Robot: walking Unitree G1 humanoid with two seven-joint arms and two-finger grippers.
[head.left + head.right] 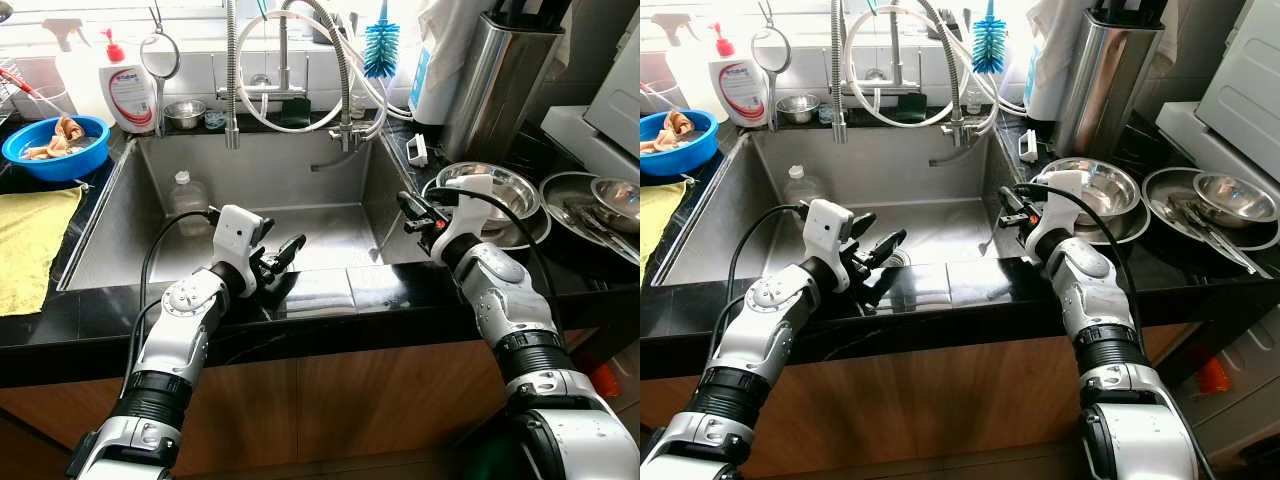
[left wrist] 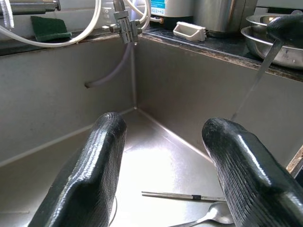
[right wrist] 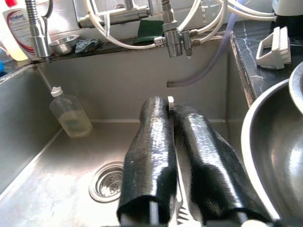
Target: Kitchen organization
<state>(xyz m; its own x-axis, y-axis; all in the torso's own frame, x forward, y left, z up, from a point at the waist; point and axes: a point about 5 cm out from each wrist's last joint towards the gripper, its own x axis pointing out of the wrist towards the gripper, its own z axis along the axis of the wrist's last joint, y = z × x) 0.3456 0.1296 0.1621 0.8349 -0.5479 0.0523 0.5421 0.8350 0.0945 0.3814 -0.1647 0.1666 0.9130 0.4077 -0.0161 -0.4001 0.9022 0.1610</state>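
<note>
My right gripper (image 1: pixel 410 212) hovers over the right edge of the steel sink (image 1: pixel 300 170), next to a large steel bowl (image 1: pixel 497 190). It is shut on a thin metal utensil (image 2: pixel 256 84) that hangs down into the basin; its end pokes out between the fingers (image 3: pixel 156 156). My left gripper (image 1: pixel 282 250) is open over the sink's front edge with nothing between its fingers (image 2: pixel 90 175). On the sink floor below it lie a metal chopstick (image 2: pixel 182 195) and a spoon (image 2: pixel 215 215).
A plastic bottle (image 1: pixel 187 195) leans in the sink's left corner near the drain (image 3: pixel 108 187). A blue bowl (image 1: pixel 55 145) and yellow cloth (image 1: pixel 30 240) lie on the left counter. More steel bowls (image 1: pixel 610 195) and a steel canister (image 1: pixel 500 80) stand at the right.
</note>
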